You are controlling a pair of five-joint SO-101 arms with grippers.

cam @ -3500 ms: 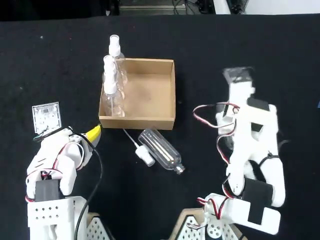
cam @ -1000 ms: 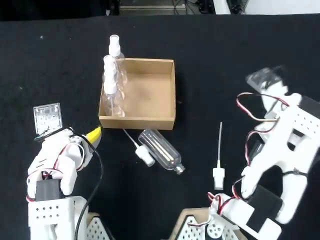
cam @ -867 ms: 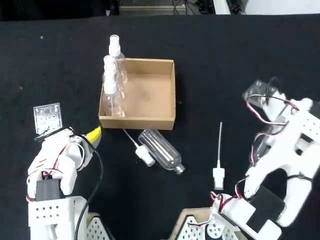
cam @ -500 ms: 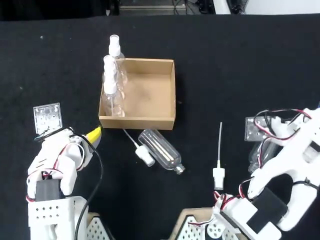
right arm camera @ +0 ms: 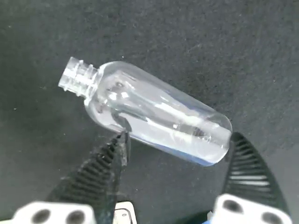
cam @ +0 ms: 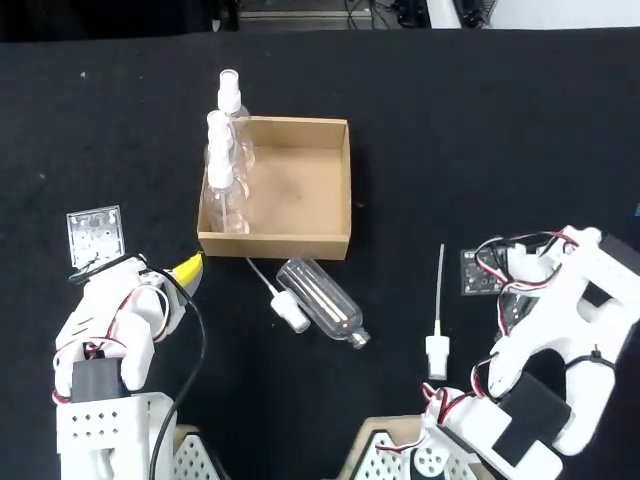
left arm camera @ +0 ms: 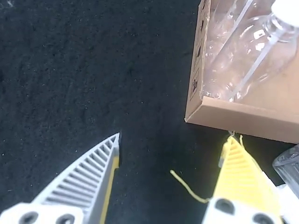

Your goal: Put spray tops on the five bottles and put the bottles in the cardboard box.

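Now your right gripper (right arm camera: 179,136) hangs low over the black table (right arm camera: 233,46) with its black fingers spread, one on each side of a clear uncapped plastic bottle (right arm camera: 154,116) lying on its side. Your left gripper (left arm camera: 173,137) is spread too, just off the near corner of the brown cardboard box (left arm camera: 243,116). A loose white spray top (cam: 437,345) lies beside your folded right arm (cam: 550,340).
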